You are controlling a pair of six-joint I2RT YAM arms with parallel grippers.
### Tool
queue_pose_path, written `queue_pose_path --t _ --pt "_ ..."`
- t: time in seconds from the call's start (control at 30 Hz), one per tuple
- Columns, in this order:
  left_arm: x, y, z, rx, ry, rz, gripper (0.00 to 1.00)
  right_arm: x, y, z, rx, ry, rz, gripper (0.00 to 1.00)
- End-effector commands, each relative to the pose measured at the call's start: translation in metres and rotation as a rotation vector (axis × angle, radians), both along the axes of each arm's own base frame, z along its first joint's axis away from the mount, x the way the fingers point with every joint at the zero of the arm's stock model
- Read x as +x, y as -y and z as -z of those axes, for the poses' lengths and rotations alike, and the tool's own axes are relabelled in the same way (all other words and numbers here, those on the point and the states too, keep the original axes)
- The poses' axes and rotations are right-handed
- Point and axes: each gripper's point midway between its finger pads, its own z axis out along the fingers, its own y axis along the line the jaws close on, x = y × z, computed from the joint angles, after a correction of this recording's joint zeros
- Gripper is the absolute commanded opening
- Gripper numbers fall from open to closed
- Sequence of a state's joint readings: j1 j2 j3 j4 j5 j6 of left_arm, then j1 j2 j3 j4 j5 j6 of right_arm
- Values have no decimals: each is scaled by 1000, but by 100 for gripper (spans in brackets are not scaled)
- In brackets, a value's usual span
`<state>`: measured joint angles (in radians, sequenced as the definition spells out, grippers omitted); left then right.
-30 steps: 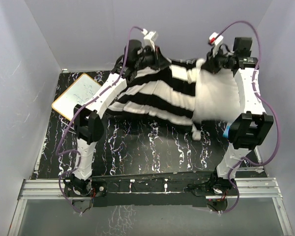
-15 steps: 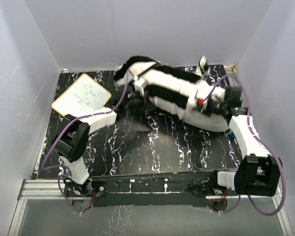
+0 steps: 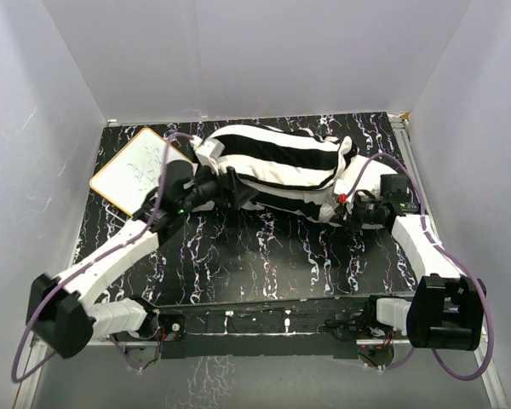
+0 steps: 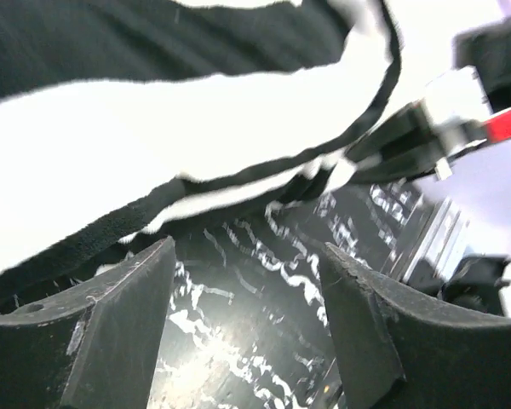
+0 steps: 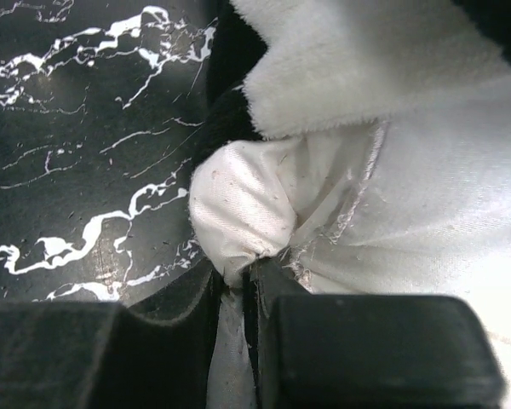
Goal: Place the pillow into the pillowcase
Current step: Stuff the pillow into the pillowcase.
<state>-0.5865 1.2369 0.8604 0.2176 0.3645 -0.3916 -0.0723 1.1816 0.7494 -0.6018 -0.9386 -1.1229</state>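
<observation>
Nearest, both arms reach from their bases over the black marbled table (image 3: 264, 256). The right gripper (image 5: 234, 274) lies low at the right end of the bundle, its jaws nipped tight on a puckered corner of the white pillow (image 5: 238, 204). The left gripper (image 4: 247, 256) sits just beside the bundle's left end, jaws spread wide with nothing between them. Beyond them the pillow lies across the far half of the table, mostly sheathed in the striped pillowcase (image 3: 272, 158), with that right corner poking out. A whiteboard (image 3: 136, 166) rests at the far left
</observation>
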Motion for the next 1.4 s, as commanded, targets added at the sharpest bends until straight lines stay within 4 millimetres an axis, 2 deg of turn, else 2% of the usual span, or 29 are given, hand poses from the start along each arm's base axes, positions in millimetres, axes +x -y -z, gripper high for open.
queue_pose_path --t 0.0,0.13,0.2,0.3,0.37,0.5,0.63,0.7,0.77,0.83,0.9,0.97,1.03,1.13,1.2,1.27,1.33,1.37 --pt "-5 -25 -20 19 -85 -153 67 16 -11 -27 88 3 6 8" --pt "9 -20 -7 -9 -181 -226 66 23 -11 -35 108 5 27 8" --pt "15 -11 -5 -24 -213 -222 55 27 -12 -41 120 7 35 8" --pt "18 -1 6 8 -241 -245 52 33 -12 -48 132 8 51 8" --pt "27 0 12 42 -214 -278 54 34 -12 -48 137 5 53 8" --pt "67 -5 14 89 -95 -393 67 33 -12 -47 142 -7 56 8" --pt "97 13 -2 70 -46 -400 68 32 -10 -42 128 -11 73 8" --pt "108 13 -6 86 -46 -435 68 31 -8 -39 120 -13 77 8" --pt "117 4 -7 114 -32 -501 66 30 -9 -37 119 -18 76 8" --pt "123 0 -8 136 -18 -527 50 29 -9 -34 119 -25 74 8" --pt "126 2 -7 142 -19 -515 26 30 -9 -34 118 -23 73 8" --pt "126 9 -11 133 -14 -477 10 31 -8 -34 115 -23 77 8" --pt "123 21 -20 105 -6 -416 0 32 -8 -33 113 -25 81 8" --pt "107 52 -39 25 -11 -243 0 34 -14 -35 118 -30 78 8" --pt "85 87 -48 -56 -37 -43 0 33 -31 -38 134 -44 44 8" --pt "44 133 -48 -134 -100 217 0 31 -58 -46 156 -58 -5 8" --pt "7 162 -31 -152 -184 414 0 25 -85 -55 174 -59 -57 8" --pt "2 165 -15 -135 -226 432 0 23 -95 -59 179 -61 -75 8"
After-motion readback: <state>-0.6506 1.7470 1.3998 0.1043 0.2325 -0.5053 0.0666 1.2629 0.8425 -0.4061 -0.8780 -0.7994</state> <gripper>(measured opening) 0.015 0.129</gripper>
